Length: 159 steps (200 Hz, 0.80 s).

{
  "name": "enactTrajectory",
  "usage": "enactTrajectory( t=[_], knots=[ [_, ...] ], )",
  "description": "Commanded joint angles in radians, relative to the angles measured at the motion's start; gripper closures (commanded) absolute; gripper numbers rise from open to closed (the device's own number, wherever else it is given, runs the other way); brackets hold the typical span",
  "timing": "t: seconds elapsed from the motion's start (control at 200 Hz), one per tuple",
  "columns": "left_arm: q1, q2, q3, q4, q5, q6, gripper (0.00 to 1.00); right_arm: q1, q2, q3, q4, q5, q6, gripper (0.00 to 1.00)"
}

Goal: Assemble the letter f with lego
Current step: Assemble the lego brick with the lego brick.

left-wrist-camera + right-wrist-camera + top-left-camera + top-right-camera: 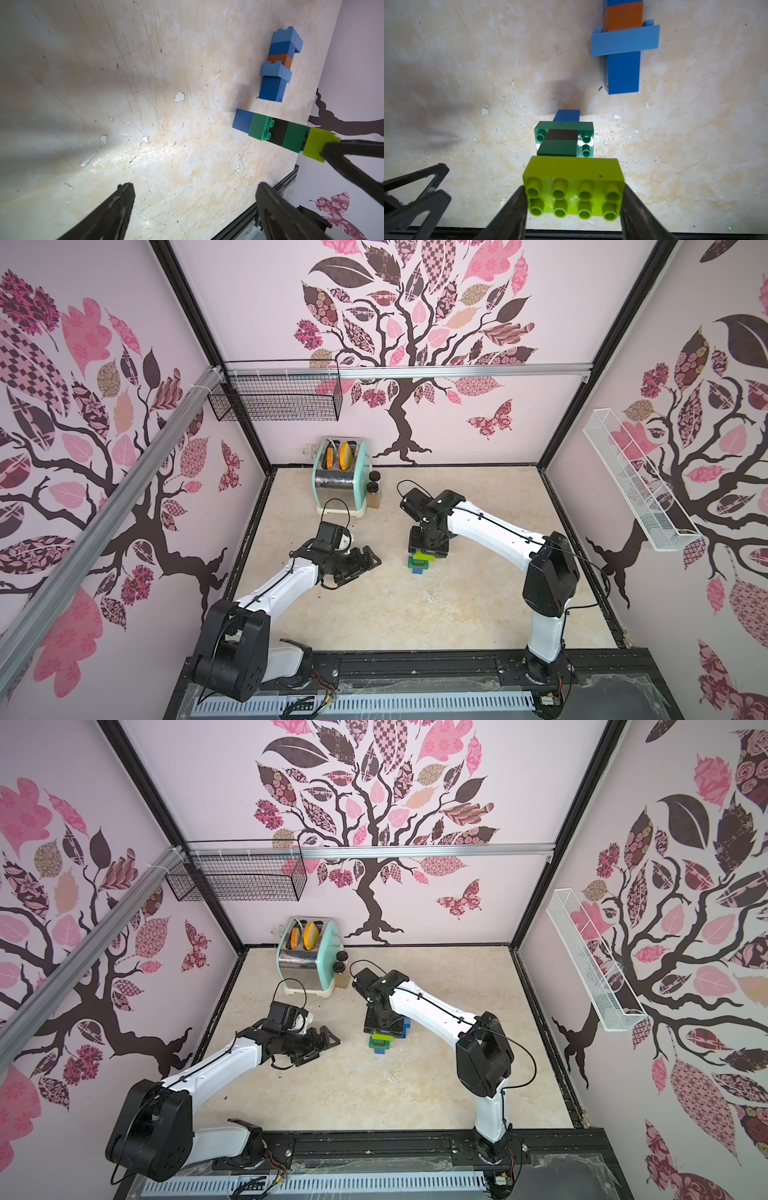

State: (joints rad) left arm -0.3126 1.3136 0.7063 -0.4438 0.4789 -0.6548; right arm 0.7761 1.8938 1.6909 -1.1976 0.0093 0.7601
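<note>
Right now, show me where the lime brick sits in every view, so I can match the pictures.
In a top view: lime brick just right of and below the middle.
In a top view: it lies just below the middle.
Left wrist: far right, past halfway down.
Right wrist: bottom middle, studs facing the camera.
Shared landmark: the blue brick at the other end of its stack.
</note>
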Motion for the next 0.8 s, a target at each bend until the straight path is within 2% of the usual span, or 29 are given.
enactTrajectory(
  t=[0.0, 0.43, 0.79],
  knots=[
    [0.004, 0.005, -0.010, -0.007, -0.008, 0.013, 0.05, 0.007, -0.004, -0.042, -0.002, 0.030, 0.010, 0.44],
    [0.004, 0.009, -0.008, -0.010, -0.019, 0.013, 0.05, 0.022, 0.005, -0.127, 0.047, 0.030, 0.033, 0.44],
    [0.003, 0.007, -0.011, -0.007, -0.022, 0.014, 0.05, 0.027, 0.046, -0.085, 0.005, 0.043, 0.012, 0.44]
  ],
)
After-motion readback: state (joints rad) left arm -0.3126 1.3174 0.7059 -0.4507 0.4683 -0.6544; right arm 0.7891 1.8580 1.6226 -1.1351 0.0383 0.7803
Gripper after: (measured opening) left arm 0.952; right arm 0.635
